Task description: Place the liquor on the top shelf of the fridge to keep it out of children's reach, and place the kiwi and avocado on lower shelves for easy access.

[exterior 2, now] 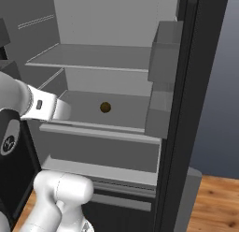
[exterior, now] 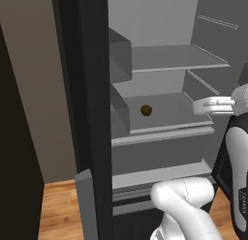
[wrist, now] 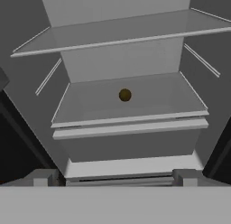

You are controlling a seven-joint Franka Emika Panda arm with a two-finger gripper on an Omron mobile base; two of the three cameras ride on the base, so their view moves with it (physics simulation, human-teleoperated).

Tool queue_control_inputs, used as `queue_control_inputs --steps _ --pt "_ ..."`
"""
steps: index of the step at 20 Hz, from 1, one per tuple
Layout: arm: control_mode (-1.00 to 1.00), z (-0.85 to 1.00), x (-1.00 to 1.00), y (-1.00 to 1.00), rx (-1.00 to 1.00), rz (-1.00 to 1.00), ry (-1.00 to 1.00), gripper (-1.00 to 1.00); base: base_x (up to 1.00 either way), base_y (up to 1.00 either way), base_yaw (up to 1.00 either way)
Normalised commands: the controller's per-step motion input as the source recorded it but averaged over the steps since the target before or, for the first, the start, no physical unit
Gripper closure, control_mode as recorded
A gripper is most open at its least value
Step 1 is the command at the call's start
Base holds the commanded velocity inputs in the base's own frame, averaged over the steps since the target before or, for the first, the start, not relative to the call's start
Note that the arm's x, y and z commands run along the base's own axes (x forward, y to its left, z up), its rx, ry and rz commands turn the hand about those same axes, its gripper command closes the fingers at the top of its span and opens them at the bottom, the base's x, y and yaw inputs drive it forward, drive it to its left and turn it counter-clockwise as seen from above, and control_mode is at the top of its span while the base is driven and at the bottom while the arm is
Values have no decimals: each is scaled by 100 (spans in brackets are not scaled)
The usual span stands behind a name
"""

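Note:
The fridge [exterior: 145, 21] stands open, its inside pale grey. A small olive-brown kiwi [exterior: 146, 110] [exterior 2: 105, 107] [wrist: 125, 95] lies alone near the middle of the lower shelf [exterior: 179, 115] [exterior 2: 130, 112] [wrist: 158, 99], behind its raised front lip. Above it, the thin flat top shelf [exterior: 174, 57] [exterior 2: 93, 55] [wrist: 117, 31] is bare. My gripper [exterior: 197, 107] [exterior 2: 64, 112] [wrist: 115, 178] hovers in front of the lower shelf, open, with nothing between its fingers and well short of the kiwi. The liquor and the avocado are out of view.
The black fridge door [exterior: 89, 113] [exterior 2: 196, 109] stands open beside the shelves, with grey door bins [exterior: 120, 55] [exterior 2: 163, 51] jutting inward. Grey drawer fronts [exterior: 160, 157] [exterior 2: 102, 151] sit below the lower shelf. Wooden floor [exterior: 58, 210] shows beneath.

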Motion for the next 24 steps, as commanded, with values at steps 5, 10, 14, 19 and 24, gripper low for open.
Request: queue_control_inputs --steps 5,10,14,19,24 --pt "100 0 -19 0 0 0 0 -100 -15 0 -2" --pt "100 0 0 0 0 0 0 -100 -99 -8 -15" --pt "100 0 0 0 0 0 0 -100 -100 -28 -24" --pt "100 0 0 0 0 0 0 -100 -91 -54 -38" --pt "100 0 0 0 0 0 0 -100 -18 -66 -57"
